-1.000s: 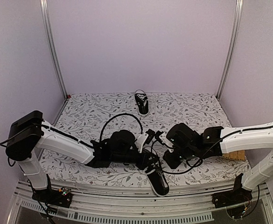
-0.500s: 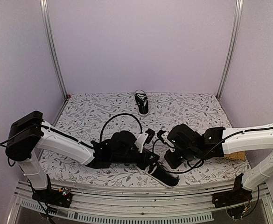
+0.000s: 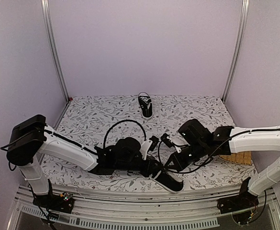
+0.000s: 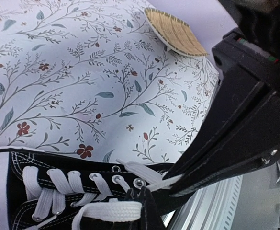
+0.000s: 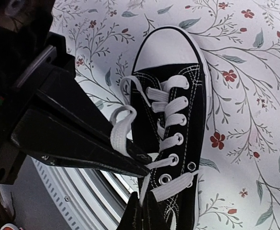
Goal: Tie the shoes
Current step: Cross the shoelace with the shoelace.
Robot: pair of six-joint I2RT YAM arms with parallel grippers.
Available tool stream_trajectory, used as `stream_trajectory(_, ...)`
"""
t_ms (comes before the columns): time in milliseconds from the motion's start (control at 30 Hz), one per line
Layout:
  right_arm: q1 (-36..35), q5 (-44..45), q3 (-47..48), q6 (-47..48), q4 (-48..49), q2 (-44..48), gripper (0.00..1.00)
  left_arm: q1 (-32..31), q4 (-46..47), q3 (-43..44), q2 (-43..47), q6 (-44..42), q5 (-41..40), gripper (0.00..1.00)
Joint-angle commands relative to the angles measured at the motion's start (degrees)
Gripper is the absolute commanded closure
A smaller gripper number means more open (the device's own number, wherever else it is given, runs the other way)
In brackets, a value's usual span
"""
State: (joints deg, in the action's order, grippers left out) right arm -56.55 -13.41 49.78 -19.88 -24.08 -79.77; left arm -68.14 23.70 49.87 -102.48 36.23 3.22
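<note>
Now my left gripper (image 4: 140, 201) and right gripper (image 5: 142, 206) are each pinched on a lace end (image 5: 122, 127) of the near shoe (image 3: 169, 181) at the counter's (image 3: 92, 115) front edge, to hold both taut for crossing; the other shoe (image 3: 145, 105) sits far back.

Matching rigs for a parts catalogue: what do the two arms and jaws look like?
Left arm and right arm: white tubular links, blocky black joints and wrists. Thin black cables run along them; one arcs above the left arm. Jaws are black, long, wedge-shaped.
</note>
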Motion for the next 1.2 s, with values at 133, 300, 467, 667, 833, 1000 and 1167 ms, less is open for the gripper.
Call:
stream_trajectory(133,5.2,-21.9,-6.8,-10.6,19.5,0.7,0.98,-0.1,-4.4,-1.4,-0.9,2.2,-1.4,1.0)
stream_trajectory(300,5.6,-27.4,-8.6,-14.8,27.6,-2.4,0.98,0.0,-4.3,-0.8,-0.4,2.1,-0.6,1.0)
stream_trajectory(467,5.5,-24.8,-9.7,-15.3,29.2,-5.3,0.98,0.4,-4.5,-0.1,-0.2,2.6,-0.4,1.0)
stream_trajectory(667,5.4,-17.7,-13.4,-10.6,32.7,-4.4,0.98,1.1,-5.2,0.8,-0.6,3.4,0.4,1.0)
stream_trajectory(833,3.5,-15.1,-13.4,-9.6,34.5,-5.3,0.98,2.0,-6.6,2.3,-0.5,3.7,-0.2,1.0)
stream_trajectory(1000,2.4,-8.7,-14.0,-10.9,34.8,-6.8,0.98,2.5,-6.7,2.4,0.2,3.8,0.4,1.0)
stream_trajectory(1167,1.4,-3.2,-14.6,-11.0,35.8,-6.8,0.98,2.8,-6.7,1.4,1.2,4.6,0.9,1.0)
